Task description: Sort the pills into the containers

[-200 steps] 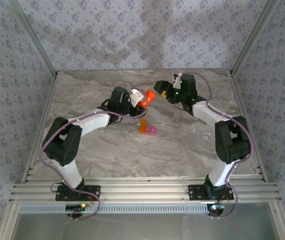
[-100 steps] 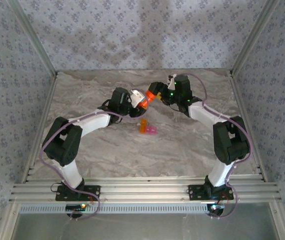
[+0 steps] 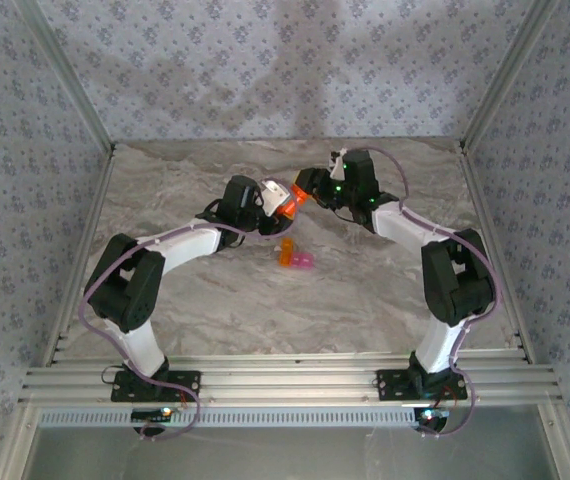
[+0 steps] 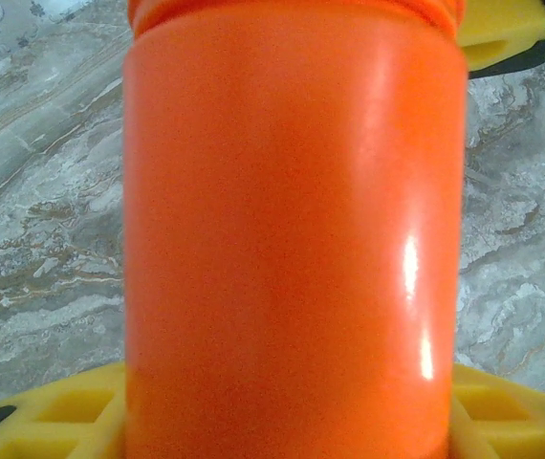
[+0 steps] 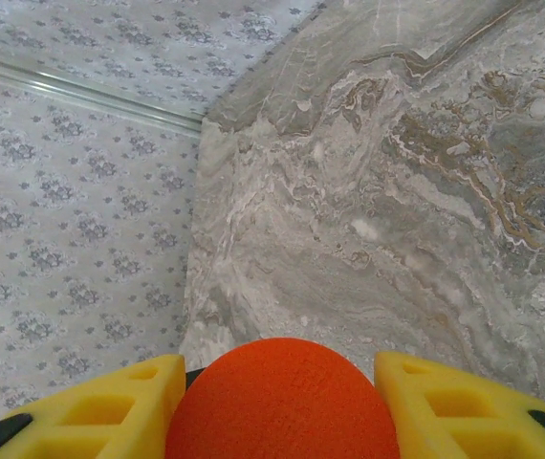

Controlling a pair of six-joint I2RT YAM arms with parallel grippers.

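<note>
My left gripper (image 3: 281, 201) is shut on an orange-red bottle (image 3: 289, 199), held above the table's middle. In the left wrist view the bottle (image 4: 292, 239) stands between my yellow fingers (image 4: 62, 421). My right gripper (image 3: 306, 186) meets it from the right. Its yellow fingers (image 5: 110, 402) sit against both sides of the bottle's orange cap (image 5: 282, 402). One right finger (image 4: 502, 33) shows behind the bottle's top. The containers (image 3: 295, 256), one orange and one pink, joined, lie on the marble just in front of the bottle. The pills are hidden.
The marble table (image 3: 205, 300) is walled by patterned panels (image 3: 25, 200) on the left, back and right. Aluminium rails (image 3: 285, 385) carry both arm bases at the near edge. Open tabletop lies in front of the containers.
My right gripper has moved left to the bottle's top and closed its fingers round the cap. The left arm and the bottle have stayed put.
</note>
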